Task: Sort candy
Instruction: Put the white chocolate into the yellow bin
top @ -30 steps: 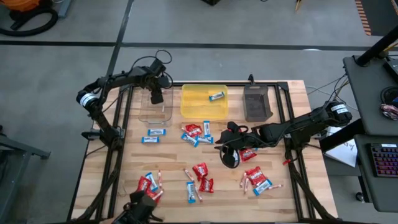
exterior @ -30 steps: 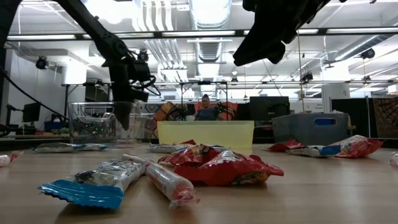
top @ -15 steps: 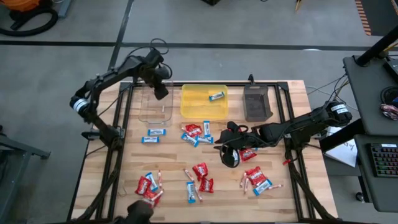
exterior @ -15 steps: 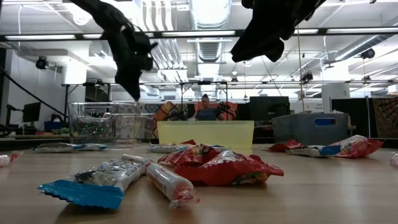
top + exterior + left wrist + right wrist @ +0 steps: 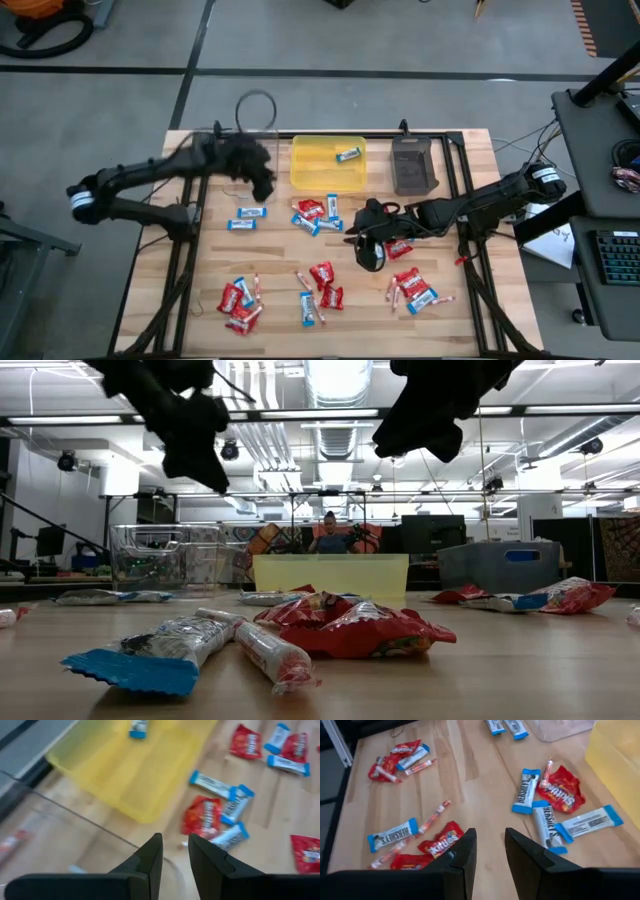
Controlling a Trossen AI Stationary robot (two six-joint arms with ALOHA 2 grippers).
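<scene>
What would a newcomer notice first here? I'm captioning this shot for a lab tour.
Probably the candy scattered over the wooden table: red packets, blue-and-white bars and thin sticks in loose clusters. Next, the bright yellow tray at the far edge, holding one blue bar, between a clear tray and a dark tray. Two dark arms hover above, the left claw near the clear tray, the right claw mid-table.
</scene>
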